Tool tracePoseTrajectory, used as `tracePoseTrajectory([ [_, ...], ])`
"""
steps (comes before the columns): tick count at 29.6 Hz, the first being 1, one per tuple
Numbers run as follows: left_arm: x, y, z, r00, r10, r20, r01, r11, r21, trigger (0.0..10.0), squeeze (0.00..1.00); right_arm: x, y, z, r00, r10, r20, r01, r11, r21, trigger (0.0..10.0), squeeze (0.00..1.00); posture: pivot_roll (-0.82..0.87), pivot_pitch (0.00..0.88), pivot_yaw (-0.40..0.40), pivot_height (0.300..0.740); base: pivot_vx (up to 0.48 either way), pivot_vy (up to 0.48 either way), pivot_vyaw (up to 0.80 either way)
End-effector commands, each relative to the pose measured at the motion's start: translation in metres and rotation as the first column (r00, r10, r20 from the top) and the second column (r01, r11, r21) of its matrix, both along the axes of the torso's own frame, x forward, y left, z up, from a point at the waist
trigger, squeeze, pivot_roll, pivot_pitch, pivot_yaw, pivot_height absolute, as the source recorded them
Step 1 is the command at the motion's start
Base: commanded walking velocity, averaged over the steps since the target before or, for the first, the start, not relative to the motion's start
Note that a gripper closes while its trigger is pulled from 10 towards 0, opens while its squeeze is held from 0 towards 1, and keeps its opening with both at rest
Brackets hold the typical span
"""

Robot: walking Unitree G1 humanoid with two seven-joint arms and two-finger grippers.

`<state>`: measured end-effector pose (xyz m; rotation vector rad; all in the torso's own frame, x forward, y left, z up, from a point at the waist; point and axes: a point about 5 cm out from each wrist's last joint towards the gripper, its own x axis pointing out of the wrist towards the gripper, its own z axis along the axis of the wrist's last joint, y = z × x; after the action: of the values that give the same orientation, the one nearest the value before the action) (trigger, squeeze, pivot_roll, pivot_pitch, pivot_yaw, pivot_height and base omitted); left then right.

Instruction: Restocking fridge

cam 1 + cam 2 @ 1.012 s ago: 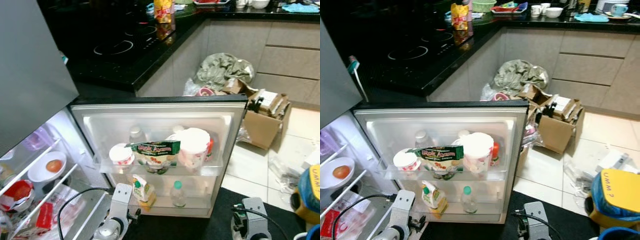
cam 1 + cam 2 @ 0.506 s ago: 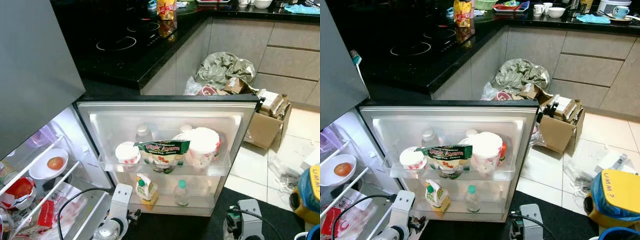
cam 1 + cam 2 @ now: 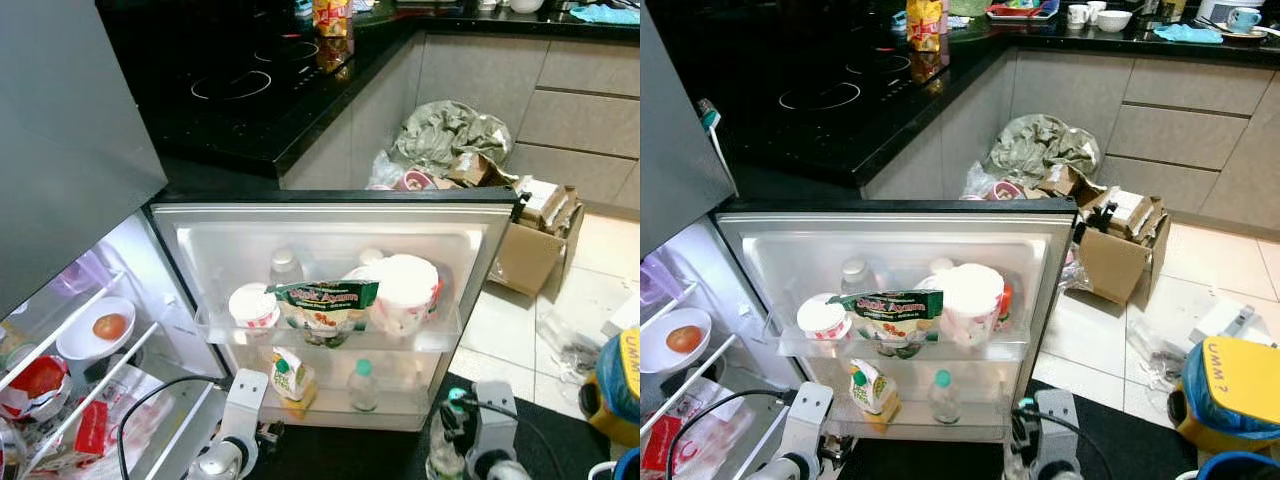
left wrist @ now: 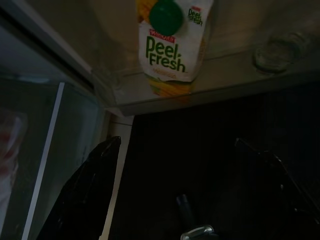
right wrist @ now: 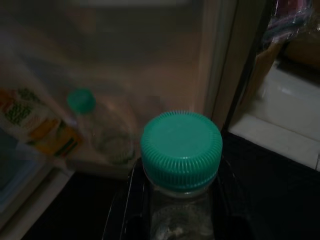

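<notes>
The fridge door (image 3: 330,215) stands open towards me. Its lower shelf holds a Peel Fresh juice carton (image 3: 285,375) and a clear water bottle (image 3: 362,385) with a green cap. My right gripper (image 3: 452,445) is low, just right of that shelf, shut on another clear bottle (image 5: 181,150) with a green cap. That bottle stands upright between the dark fingers (image 5: 125,202). My left gripper (image 3: 265,432) hangs open below the carton (image 4: 172,45), with nothing between its fingers (image 4: 85,195).
The upper door shelf (image 3: 215,330) carries a small tub, a green packet and a big white tub. Inside the fridge at left, a bowl (image 3: 95,335) sits on a wire shelf. A cardboard box (image 3: 530,240) and bags lie on the tiles; a blue bin (image 3: 620,380) stands at right.
My right arm has come up and left towards the door's lower shelf, bringing the green-capped bottle into view. The left arm has stayed put.
</notes>
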<state>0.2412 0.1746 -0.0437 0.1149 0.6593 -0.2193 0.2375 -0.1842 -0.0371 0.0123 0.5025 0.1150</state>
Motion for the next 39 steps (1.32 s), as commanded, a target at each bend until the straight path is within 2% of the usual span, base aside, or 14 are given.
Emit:
tracePoseTrajectory([
  [1,-0.003,0.003,-0.002,1.000,-0.006,-0.008,0.006,1.000,0.013,10.0,0.00,0.005,0.003,0.005,0.999,0.000,0.038,0.000,1.000,0.004,10.0,0.00,-0.07,0.050,0.059,0.730,0.000,0.000,0.00],
  [4,-0.002,0.003,-0.001,1.000,-0.015,-0.004,0.015,1.000,0.017,10.0,0.00,0.014,0.006,0.012,0.996,0.013,0.085,-0.013,1.000,-0.004,10.0,0.00,-0.06,0.051,0.062,0.710,0.000,0.000,0.00],
  [13,-0.001,0.004,0.000,1.000,-0.018,0.002,0.018,1.000,0.021,10.0,0.00,0.022,0.011,0.019,0.993,0.030,0.113,-0.028,0.999,-0.021,10.0,0.00,-0.06,0.052,0.060,0.675,0.000,0.000,0.00],
  [23,-0.003,0.004,-0.001,1.000,-0.026,-0.002,0.026,0.999,0.027,10.0,0.00,0.023,0.014,0.020,0.991,0.043,0.125,-0.038,0.999,-0.037,10.0,0.00,-0.06,0.053,0.061,0.625,0.000,0.000,0.00],
  [39,-0.003,0.004,-0.001,0.999,-0.034,0.001,0.034,0.999,0.028,10.0,0.00,0.029,0.016,0.028,0.979,0.064,0.192,-0.051,0.996,-0.071,10.0,0.00,-0.07,0.045,0.065,0.620,0.000,0.000,0.00],
])
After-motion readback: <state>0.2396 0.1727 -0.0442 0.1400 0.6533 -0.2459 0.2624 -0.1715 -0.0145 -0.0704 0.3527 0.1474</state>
